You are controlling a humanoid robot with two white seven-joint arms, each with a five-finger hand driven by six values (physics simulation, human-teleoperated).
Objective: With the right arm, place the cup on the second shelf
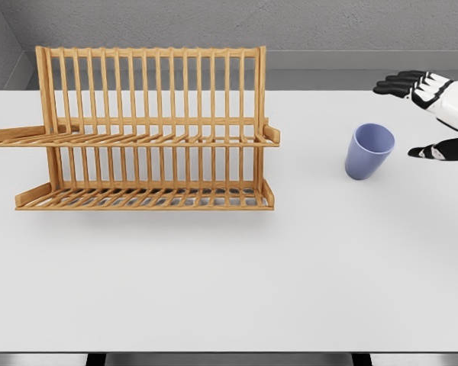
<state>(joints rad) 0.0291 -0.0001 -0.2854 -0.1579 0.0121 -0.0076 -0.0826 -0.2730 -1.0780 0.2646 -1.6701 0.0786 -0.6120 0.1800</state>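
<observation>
The right hand [431, 114] reaches in with fingers [397, 84] spread wide, holding nothing. The blue cup [369, 151] stands upright on the white table [229, 282] just left of its thumb, untouched. Further left stands the two-tier wooden dish rack [149, 130].

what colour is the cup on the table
The cup is a pale blue-purple, plain with no pattern; it shows clearly in the head view.

A bare simulated test bench, dressed like a kitchen

A plain white table [229, 290] stands before flat grey walls [328, 23]; only a wooden dish rack [149, 130] and a blue cup [369, 151] hint at a kitchen.
</observation>
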